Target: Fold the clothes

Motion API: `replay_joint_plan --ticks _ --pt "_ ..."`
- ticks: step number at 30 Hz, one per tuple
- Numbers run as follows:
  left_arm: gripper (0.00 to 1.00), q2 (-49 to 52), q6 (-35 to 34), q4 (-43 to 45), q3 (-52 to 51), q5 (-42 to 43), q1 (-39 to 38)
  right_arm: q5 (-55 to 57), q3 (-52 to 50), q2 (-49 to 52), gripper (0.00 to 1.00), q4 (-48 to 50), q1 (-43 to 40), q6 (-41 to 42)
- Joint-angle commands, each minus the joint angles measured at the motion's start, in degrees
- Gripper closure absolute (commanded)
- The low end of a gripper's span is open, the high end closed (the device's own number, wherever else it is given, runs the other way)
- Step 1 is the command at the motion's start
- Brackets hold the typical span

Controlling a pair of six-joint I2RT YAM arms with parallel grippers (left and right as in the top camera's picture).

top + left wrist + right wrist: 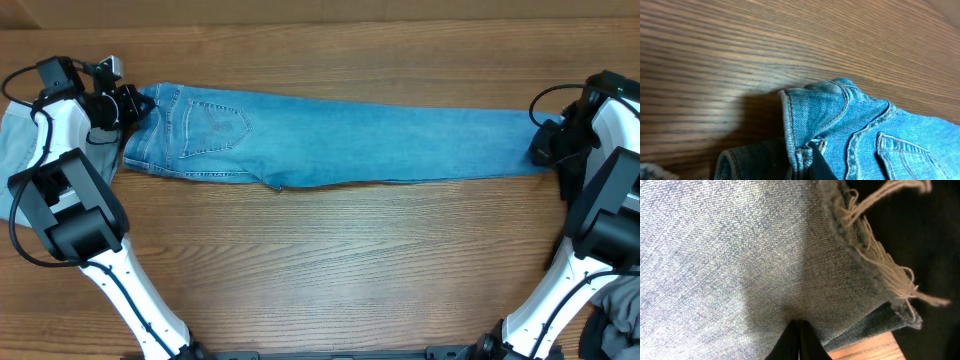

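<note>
Clamped at 2 ends of the jeans (340, 140), by left gripper (138, 105) at waistband (790, 120) and right gripper (541, 145) at frayed hem (865, 255); next, likely let go of both ends.

You have a wood-grain table (330, 260), its brown grain running side to side. Directly on it the mid-blue jeans (380, 145) lie flat in one long band that reaches from your left fingers (132, 104) to your right fingers (546, 142). The waistband and stitched back pocket are at the left fingers, the frayed hem at the right ones. Outward past your left fingers, at the table's edge, lies a pale denim garment (14, 150). Right beside your right fingers, at the near corner, lies a dark grey garment (625, 300).
</note>
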Motion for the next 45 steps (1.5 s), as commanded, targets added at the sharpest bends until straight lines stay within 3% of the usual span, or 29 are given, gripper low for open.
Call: replay_joint_plan --ticks 1,3,5,7,9,10,12,13,17,20,23,27,31,39,45 --pt "0.94 -0.72 -0.9 0.33 2.03 -7.78 2.95 -0.33 -2.01 3.74 0.96 2.08 1.29 -0.2" --pt "0.91 -0.72 -0.92 0.37 2.03 -7.93 2.93 -0.35 -2.01 3.74 0.96 2.03 1.29 -0.2" --pt "0.72 -0.74 -0.94 0.92 2.14 -7.91 2.93 -0.35 -2.01 3.74 0.96 1.99 1.29 -0.2" --pt "0.47 -0.74 -0.87 -1.11 5.11 -7.93 2.93 -0.72 -1.55 3.74 0.96 2.12 1.29 -0.2" --pt "0.42 -0.79 -0.94 -9.66 15.28 -7.67 2.73 -5.03 1.79 3.72 0.96 0.9 1.29 -0.2" --pt "0.43 -0.85 -0.96 -13.16 19.69 -7.08 2.27 -6.86 4.13 3.72 0.94 -0.57 1.29 -0.2" --pt "0.62 -1.22 -0.96 -21.05 28.41 -7.1 -0.07 -7.37 12.22 3.72 0.89 -6.8 1.29 -0.76" --pt "0.63 -1.22 -0.94 -22.18 29.05 -7.21 -1.6 -7.41 14.82 3.69 0.83 -8.15 1.29 -1.53" --pt "0.62 0.98 -0.92 -24.24 26.43 -12.66 -8.39 -5.77 17.29 3.69 0.7 -8.37 1.29 -3.02" --pt "0.62 4.81 -0.92 -23.45 23.19 -22.75 -14.08 1.73 17.16 3.72 0.69 -8.63 1.27 -2.99" --pt "0.62 8.94 -0.96 -23.21 23.12 -28.28 -15.87 2.36 16.15 3.74 0.69 -7.15 1.01 -3.02" --pt "0.66 13.75 -1.73 -23.52 23.12 -28.57 -14.62 6.34 15.96 3.5 0.75 -6.91 0.52 -4.31" --pt "0.64 13.7 -2.01 -23.78 23.23 -28.39 -13.7 6.23 16.55 2.64 0.68 -9.38 -2.67 0.09" --pt "0.63 13.7 -1.99 -24.13 23.23 -28.57 -13.46 -12.0 11.47 2.69 0.64 -2.16 -6.25 0.81" --pt "0.62 13.7 -2.01 -24.79 23.23 -28.57 -13.46 -11.72 11.69 1.92 0.62 -2.38 -5.84 -0.26"
